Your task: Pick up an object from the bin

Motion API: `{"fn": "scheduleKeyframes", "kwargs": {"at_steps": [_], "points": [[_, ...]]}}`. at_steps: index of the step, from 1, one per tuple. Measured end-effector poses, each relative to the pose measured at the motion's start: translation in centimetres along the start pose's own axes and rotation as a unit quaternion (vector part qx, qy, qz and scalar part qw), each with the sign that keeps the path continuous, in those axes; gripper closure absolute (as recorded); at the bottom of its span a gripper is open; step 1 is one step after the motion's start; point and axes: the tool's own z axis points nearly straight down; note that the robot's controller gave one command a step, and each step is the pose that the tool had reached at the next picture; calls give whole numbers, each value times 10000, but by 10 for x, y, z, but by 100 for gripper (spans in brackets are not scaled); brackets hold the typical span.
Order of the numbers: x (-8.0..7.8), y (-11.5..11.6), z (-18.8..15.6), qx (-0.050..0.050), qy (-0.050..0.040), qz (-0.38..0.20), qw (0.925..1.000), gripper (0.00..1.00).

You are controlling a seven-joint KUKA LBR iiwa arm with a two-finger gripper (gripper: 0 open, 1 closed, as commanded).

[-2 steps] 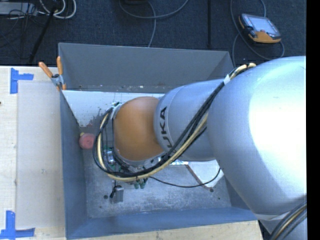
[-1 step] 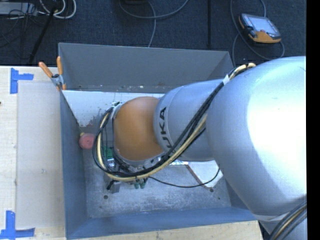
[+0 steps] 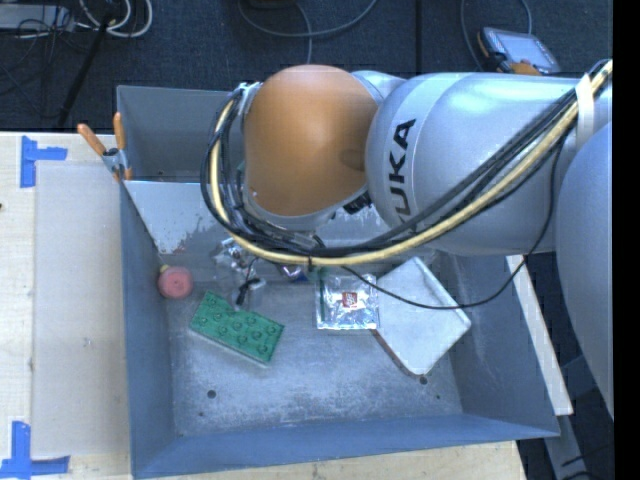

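- Bin (image 3: 330,403): grey metal, with sloping walls and a flat floor that carries four loose things.
- Arm (image 3: 470,168): silver, enters over the bin's right edge. Its orange wrist cover (image 3: 305,138) sits above the far left part of the floor, ringed by black and yellow cables.
- Gripper (image 3: 240,273): projects below the orange cover, low over the floor towards the far left corner. Whether it is apart or together cannot be told, and nothing is seen held in it.
- Green studded plate (image 3: 238,328): flat, rectangular, and lying askew on the left half of the floor. Its far edge is just beside the gripper tip, making it the nearest thing.
- Pink round piece (image 3: 174,283): small, lies near the left wall, to the left of the gripper and apart from the plate.
- Silver foil packet (image 3: 347,303): lies near the floor's centre, with a red-and-white label facing up.
- White flat slab (image 3: 420,323): lies towards the right wall, with its edge touching or under the packet.
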Motion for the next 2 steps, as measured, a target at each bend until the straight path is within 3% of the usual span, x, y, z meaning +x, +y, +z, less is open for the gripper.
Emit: {"fn": "scheduleKeyframes", "kwargs": {"at_steps": [1,2], "points": [[56,-42,88,4,77,1371,9905,100],[54,-41,85,-1,51,1376,9905,0]]}}
